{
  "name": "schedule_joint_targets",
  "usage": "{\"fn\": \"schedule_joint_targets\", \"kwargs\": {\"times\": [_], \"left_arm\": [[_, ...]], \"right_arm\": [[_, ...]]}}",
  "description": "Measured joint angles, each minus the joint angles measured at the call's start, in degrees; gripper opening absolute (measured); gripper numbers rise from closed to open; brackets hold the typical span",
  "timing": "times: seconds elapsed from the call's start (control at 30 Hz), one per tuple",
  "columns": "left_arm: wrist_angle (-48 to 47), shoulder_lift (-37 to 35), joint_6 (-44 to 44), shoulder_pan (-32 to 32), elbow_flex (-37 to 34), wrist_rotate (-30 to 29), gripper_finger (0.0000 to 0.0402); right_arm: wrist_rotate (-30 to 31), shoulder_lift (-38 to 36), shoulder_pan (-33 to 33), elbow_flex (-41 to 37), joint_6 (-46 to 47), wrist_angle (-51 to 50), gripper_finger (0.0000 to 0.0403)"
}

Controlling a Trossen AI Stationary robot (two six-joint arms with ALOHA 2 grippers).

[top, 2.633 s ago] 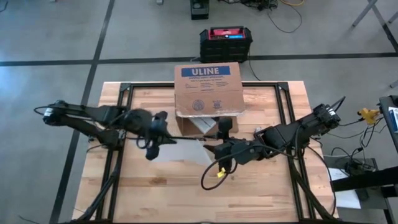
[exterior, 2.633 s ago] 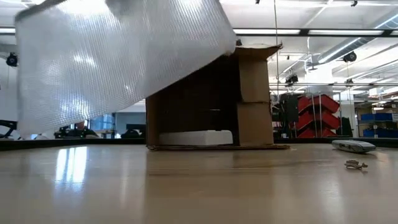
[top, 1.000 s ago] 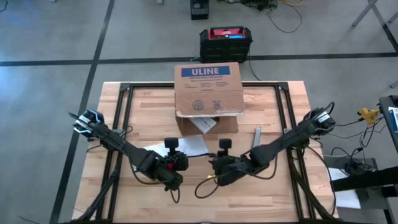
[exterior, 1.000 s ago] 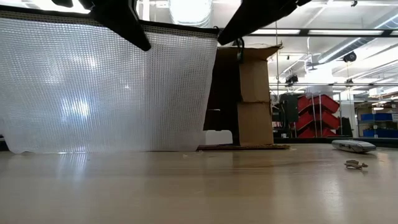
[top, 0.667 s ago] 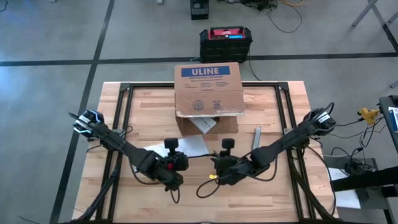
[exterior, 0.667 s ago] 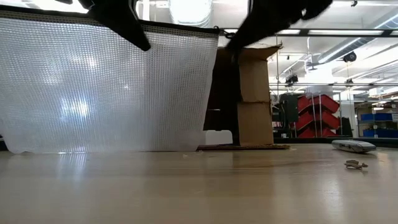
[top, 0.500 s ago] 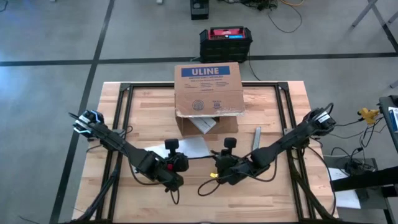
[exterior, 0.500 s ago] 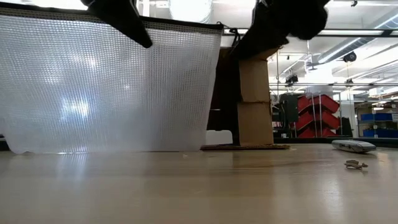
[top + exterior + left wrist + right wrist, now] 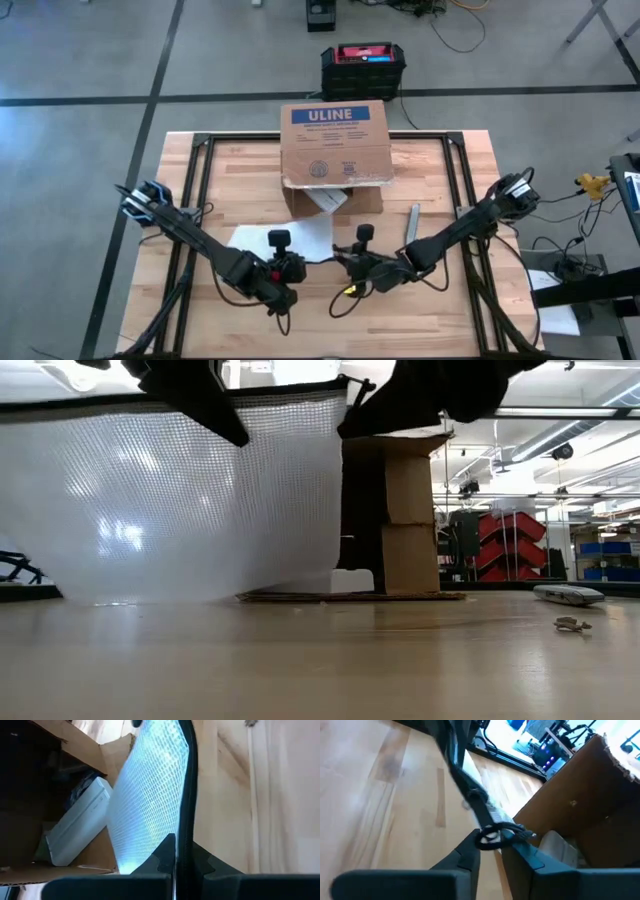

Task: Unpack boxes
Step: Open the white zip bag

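Observation:
The brown cardboard box [image 9: 335,140] with the blue ULINE label lies on its side at the table's far middle, its open end facing the near edge. A white packet [image 9: 75,830] lies inside it. In front of the box hangs a clear mesh bag [image 9: 190,500] with a black zip edge, its lower edge on the table. My left gripper [image 9: 297,266] is shut on the bag's top edge. My right gripper [image 9: 340,262] is closing at the zip's pull, at the end of that edge nearest the box. My left gripper pinches the bag's black zip edge [image 9: 184,832] between its two fingers, which lie across the edge. The bag hangs below the hold with its lower edge [image 9: 150,600] on the table. My right gripper has the zip's black cord loop [image 9: 492,836] between its two fingertips, at the end of the black zip edge. It comes from the table's right, slanting slightly down.
A black-and-red case [image 9: 363,62] stands on the floor beyond the far edge. A grey tool [image 9: 413,218] and a small bit [image 9: 572,625] lie on the table's right half. The black table frame [image 9: 200,180] runs along both sides.
My right gripper has sunk and tipped toward level at the zip end. The bag's top edge has come down at that end. Its lower corner by the box has come down close to the table.

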Motion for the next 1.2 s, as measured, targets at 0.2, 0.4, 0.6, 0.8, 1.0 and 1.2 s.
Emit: {"fn": "schedule_joint_targets", "kwargs": {"times": [0.2, 0.4, 0.6, 0.8, 1.0, 1.2], "left_arm": [[0.6, 0.5, 0.3, 0.0, 0.0, -0.6, 0.0000], [0.8, 0.5, -0.1, 0.0, 0.0, -0.6, 0.0000], [1.1, 0.5, -1.1, 0.0, 0.0, -0.6, 0.0000], [1.2, 0.5, -1.6, 0.0, 0.0, -0.6, 0.0000], [1.0, 0.5, -3.8, 0.0, 0.0, -0.1, 0.0000], [-2.9, 0.5, -8.5, 0.1, 0.0, 0.0, 0.0000]], "right_arm": [[0.1, 0.0, 1.7, -1.4, -6.7, -0.8, 0.0016], [0.5, 0.0, 2.2, -1.1, -12.0, -0.8, 0.0027], [-1.3, 0.0, 2.1, -1.0, -12.0, 0.3, 0.0076], [-1.1, 0.0, 2.4, -0.9, -15.8, 4.1, 0.0122], [-1.1, 0.0, 3.3, 0.5, -17.0, 5.2, 0.0143], [-1.1, 0.0, 5.5, 2.2, -17.0, 5.2, 0.0134]]}}
